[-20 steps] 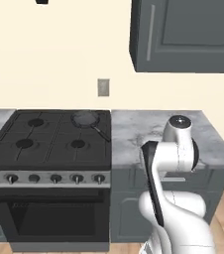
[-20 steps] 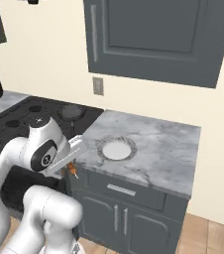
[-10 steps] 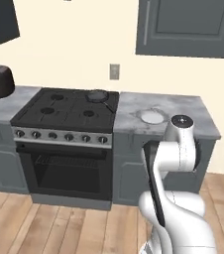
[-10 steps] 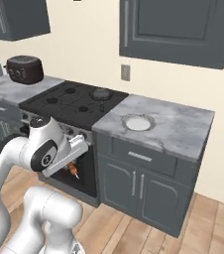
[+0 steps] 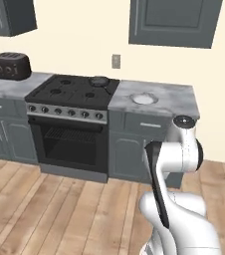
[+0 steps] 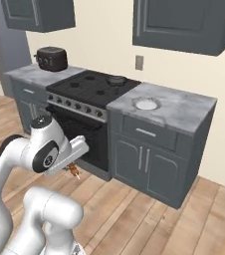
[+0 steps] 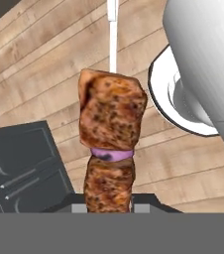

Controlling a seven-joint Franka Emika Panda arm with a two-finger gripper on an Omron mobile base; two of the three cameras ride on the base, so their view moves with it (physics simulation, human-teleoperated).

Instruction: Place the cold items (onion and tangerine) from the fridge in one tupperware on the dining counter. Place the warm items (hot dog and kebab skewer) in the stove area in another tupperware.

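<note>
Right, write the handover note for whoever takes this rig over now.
Gripper: shut on the kebab skewer, carried low over the wood floor in front of the stove.
A small pan sits on the stove's back right burner; a round white dish rests on the counter beside the stove.
Done: skewer picked up.
Left: put it in a tupperware. Hot dog, onion, tangerine and tupperware aren't visible here, so their status is unknown.
</note>
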